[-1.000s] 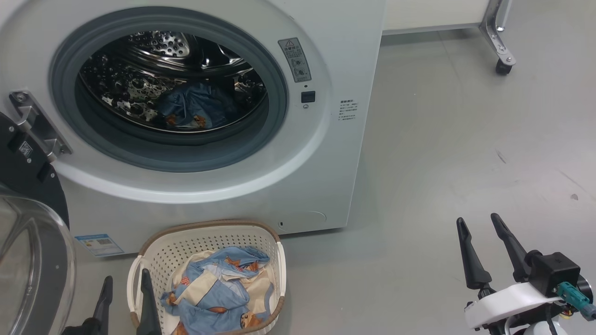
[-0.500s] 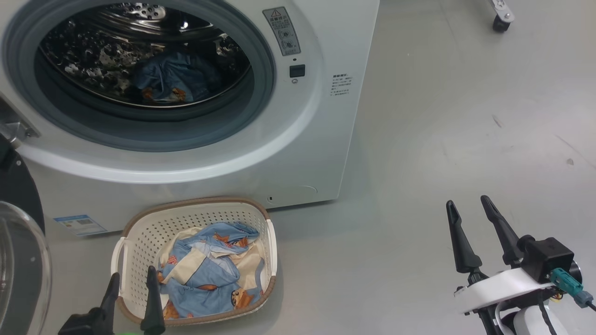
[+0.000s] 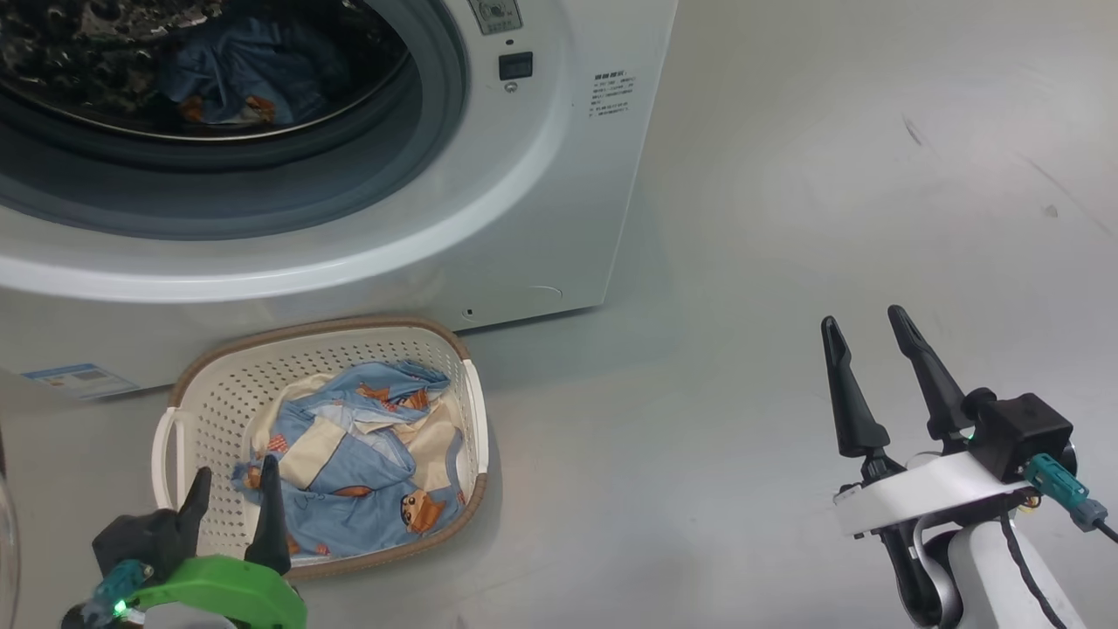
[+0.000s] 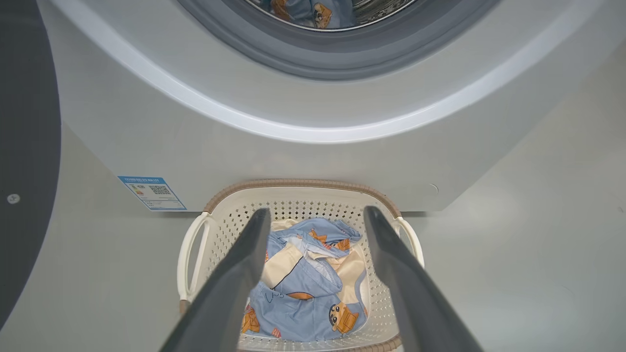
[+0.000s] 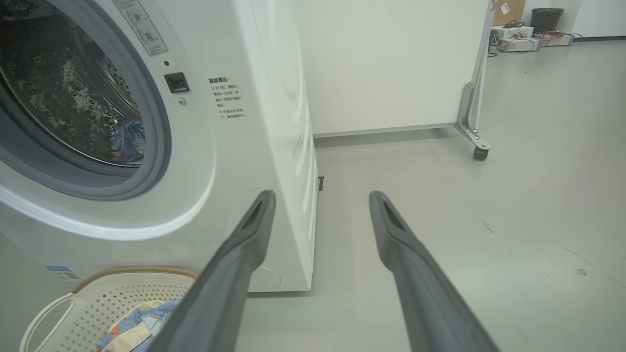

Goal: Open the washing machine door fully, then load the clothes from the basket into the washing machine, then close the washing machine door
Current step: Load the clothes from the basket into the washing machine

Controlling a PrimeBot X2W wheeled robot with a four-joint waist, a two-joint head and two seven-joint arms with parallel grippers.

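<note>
One washing machine (image 3: 541, 175) with one door (image 4: 24, 146) and one blue label sticker (image 3: 74, 380); one basket (image 3: 332, 328) with two handles (image 3: 160, 445); two lots of clothes (image 3: 349, 463), one heap in the basket, one bundle (image 3: 236, 65) inside the machine, pieces uncountable; one left gripper (image 3: 236, 467), one right gripper (image 3: 860, 316), two fingers (image 3: 845, 393) each; one caster wheel (image 5: 481, 153)

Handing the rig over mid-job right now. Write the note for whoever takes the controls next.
Left gripper: open, empty, poised at the near edge of the basket, aimed at the clothes.
Right gripper: open, empty, above bare floor to the right of the washing machine.
Washing machine door: swung open to the left.
Done: door open; one blue printed piece lies in the drum.
Left: move the heap in the basket into the drum, then shut the door.
</note>
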